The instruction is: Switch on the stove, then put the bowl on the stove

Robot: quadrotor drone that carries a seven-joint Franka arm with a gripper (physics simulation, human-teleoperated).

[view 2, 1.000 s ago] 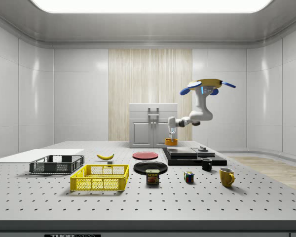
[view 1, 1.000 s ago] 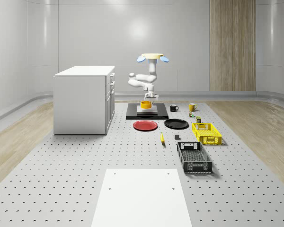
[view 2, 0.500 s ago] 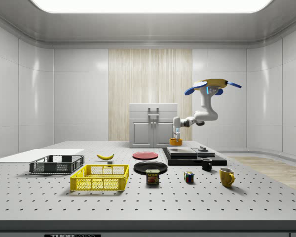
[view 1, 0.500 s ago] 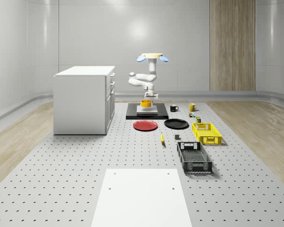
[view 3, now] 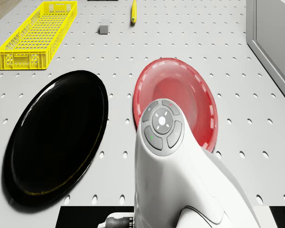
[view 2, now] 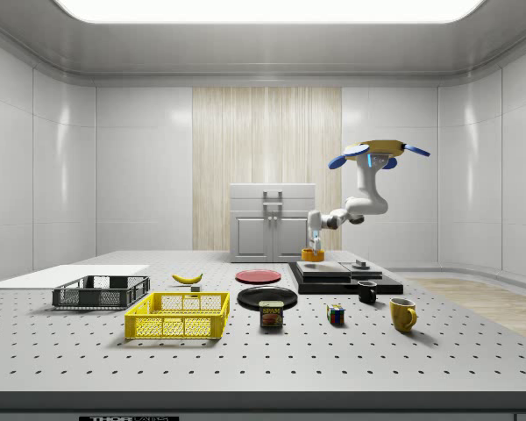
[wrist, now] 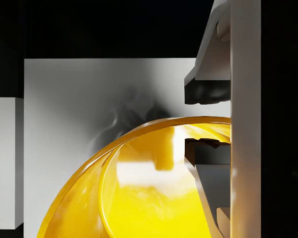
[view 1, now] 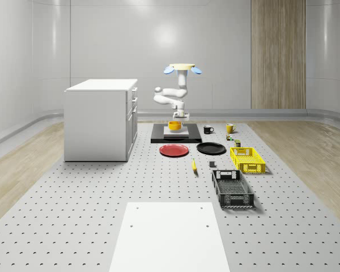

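Wrist view: gripper (wrist: 208,121) is open around the rim of the yellow bowl (wrist: 139,198), one finger either side. Bowl has descended since a second ago and sits on the stove (view 2: 344,274) plate directly beneath (released). Drone (view 2: 379,151) hovers above the stove.

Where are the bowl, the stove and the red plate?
bowl (view 1: 175,124): whole-scene view, its yellow wall.
stove (view 1: 158,137): whole-scene view, bare black base.
red plate (view 3: 199,102): drone view, its inner surface.
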